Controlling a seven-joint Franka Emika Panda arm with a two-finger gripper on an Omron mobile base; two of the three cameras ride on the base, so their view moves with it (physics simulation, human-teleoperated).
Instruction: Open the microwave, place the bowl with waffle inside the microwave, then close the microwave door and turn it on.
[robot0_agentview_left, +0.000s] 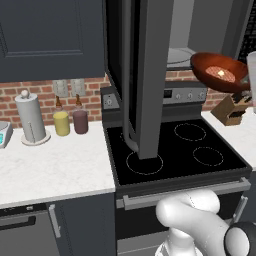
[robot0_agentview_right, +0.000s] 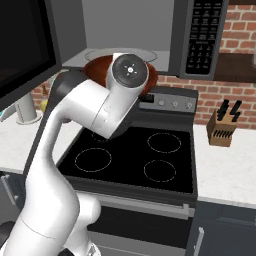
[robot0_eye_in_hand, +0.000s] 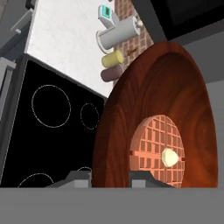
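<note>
The microwave (robot0_agentview_left: 182, 30) hangs above the stove, its grey inside and round turntable (robot0_agentview_left: 179, 56) showing. The microwave door (robot0_agentview_left: 150, 75) is swung out wide over the stove and seen edge-on; in the right base view the door (robot0_agentview_right: 25, 45) is at the left and the button panel (robot0_agentview_right: 202, 35) at the right. The reddish-brown bowl (robot0_agentview_left: 207, 62) hangs tilted in front of the opening, at turntable height. The waffle (robot0_eye_in_hand: 153, 144) lies in the bowl with a pale lump on it. My gripper (robot0_eye_in_hand: 109, 178) is shut on the rim of the bowl (robot0_eye_in_hand: 144, 100). My wrist hides most of the bowl (robot0_agentview_right: 97, 70).
Below is the black stove top (robot0_agentview_left: 175, 150) with several burner rings. A wooden knife block (robot0_agentview_right: 222, 127) stands on the right counter. On the left counter (robot0_agentview_left: 50, 170) stand a paper towel roll (robot0_agentview_left: 31, 120), a yellow jar (robot0_agentview_left: 61, 122) and a maroon jar (robot0_agentview_left: 80, 121).
</note>
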